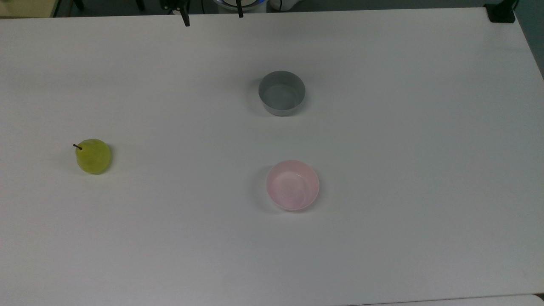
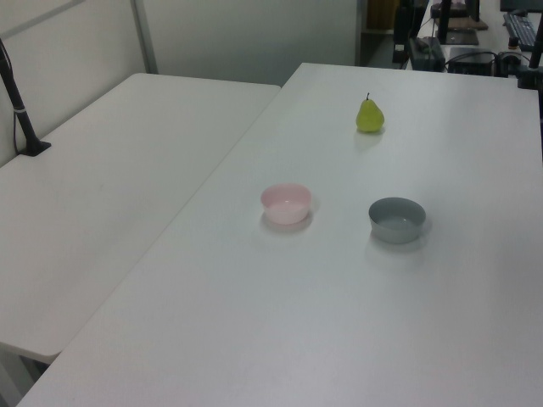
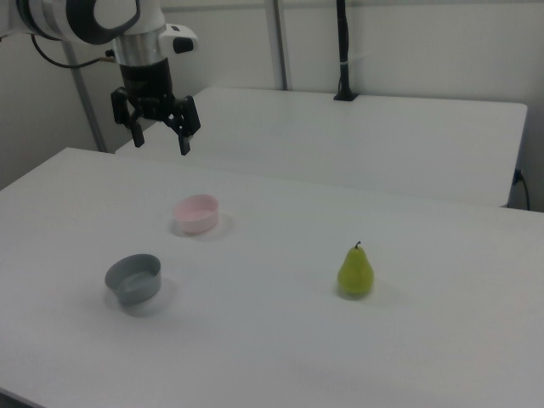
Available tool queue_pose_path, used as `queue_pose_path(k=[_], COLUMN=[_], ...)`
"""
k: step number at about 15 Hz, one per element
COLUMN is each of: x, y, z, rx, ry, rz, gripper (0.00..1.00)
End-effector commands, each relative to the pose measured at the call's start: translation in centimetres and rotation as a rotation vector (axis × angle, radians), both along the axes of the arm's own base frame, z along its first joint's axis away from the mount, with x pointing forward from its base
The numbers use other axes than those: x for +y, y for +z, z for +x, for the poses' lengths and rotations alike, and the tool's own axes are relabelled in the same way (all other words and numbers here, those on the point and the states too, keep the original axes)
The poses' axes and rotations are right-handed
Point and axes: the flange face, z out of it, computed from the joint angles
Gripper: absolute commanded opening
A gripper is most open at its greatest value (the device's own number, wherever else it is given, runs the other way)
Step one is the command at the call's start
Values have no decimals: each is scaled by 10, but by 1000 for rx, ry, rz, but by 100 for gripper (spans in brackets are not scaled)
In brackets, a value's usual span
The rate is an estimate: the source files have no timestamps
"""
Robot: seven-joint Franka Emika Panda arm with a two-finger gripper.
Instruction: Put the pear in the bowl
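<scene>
Pincer [image 3: 159,136] we see high above the counter [image 3: 272,340], fingers apart and empty. Nearest below it sits the grey bowl, then the pink bowl; farthest stands the pear [image 3: 356,271], upright.

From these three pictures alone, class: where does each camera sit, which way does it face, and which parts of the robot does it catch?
Top view: overhead, looking down on the table; the gripper fingertips poke in at the top edge.
Left view: raised at one end, looking along the table to the pear.
Right view: raised at the other end, facing the arm and open gripper.
All share the pear, pink bowl and grey bowl.
</scene>
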Motion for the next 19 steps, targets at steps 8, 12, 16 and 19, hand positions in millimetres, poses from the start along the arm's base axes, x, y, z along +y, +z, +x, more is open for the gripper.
queue_pose_path(k=[8,12,16,19], x=[-110,-147,-170,-186], y=[22,-4,-37,-61], z=[1,32,58,68], rx=[-93,-175,-221,-214], ry=[209,166,100,49], rz=[-72,-133,-170,-193], gripper=[100,100,100,100])
